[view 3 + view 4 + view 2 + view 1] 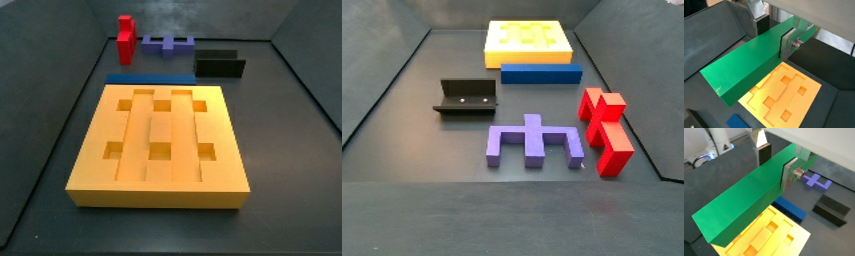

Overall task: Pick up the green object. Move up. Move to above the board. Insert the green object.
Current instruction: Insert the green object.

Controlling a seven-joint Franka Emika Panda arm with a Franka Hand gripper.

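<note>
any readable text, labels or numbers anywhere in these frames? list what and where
None readable in any view.
Green bar, held in the gripper above the board: plain faces, no marks.
Board, blue bar, red block, purple piece, fixture: no print or stickers visible.
</note>
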